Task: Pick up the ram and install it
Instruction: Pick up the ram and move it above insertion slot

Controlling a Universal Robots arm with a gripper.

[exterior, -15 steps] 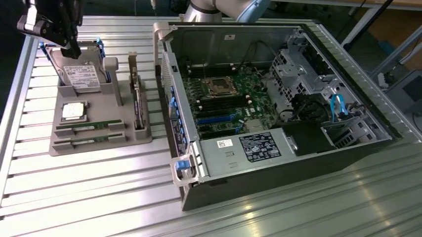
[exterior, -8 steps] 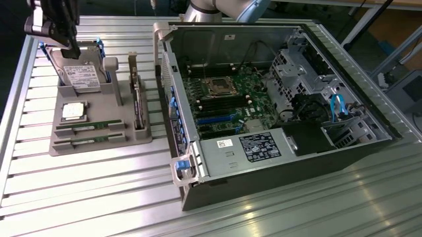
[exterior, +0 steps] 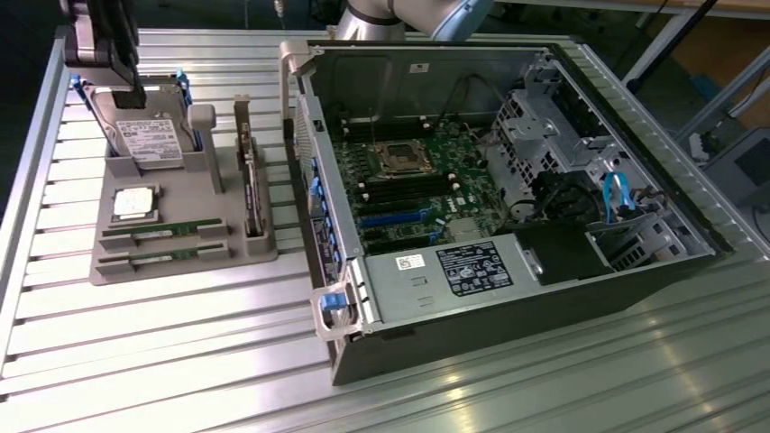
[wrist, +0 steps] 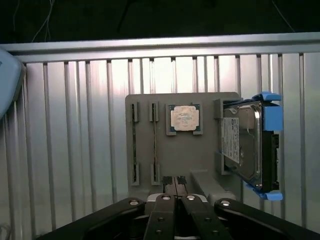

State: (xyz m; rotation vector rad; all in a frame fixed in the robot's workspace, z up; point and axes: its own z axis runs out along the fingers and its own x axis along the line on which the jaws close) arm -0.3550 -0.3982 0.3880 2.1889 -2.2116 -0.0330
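Step in hand: approach, nothing picked. My gripper [wrist: 174,181] is clenched and empty, hovering above the grey holder [wrist: 185,160]. The ram [wrist: 154,145] sits in its slots on that holder, its twin [wrist: 134,145] just beside it, both untouched. In my judgement, a grasp calls for opened fingers squared along 1 stick's thin edge.

I count two ram sticks [exterior: 162,231] [exterior: 162,259], one silver processor chip [exterior: 135,203], one hard drive [exterior: 151,137] and one bracketed card [exterior: 251,180] on one gray holder [wrist: 180,155], with one open computer case [exterior: 506,180] on the exterior view's right.
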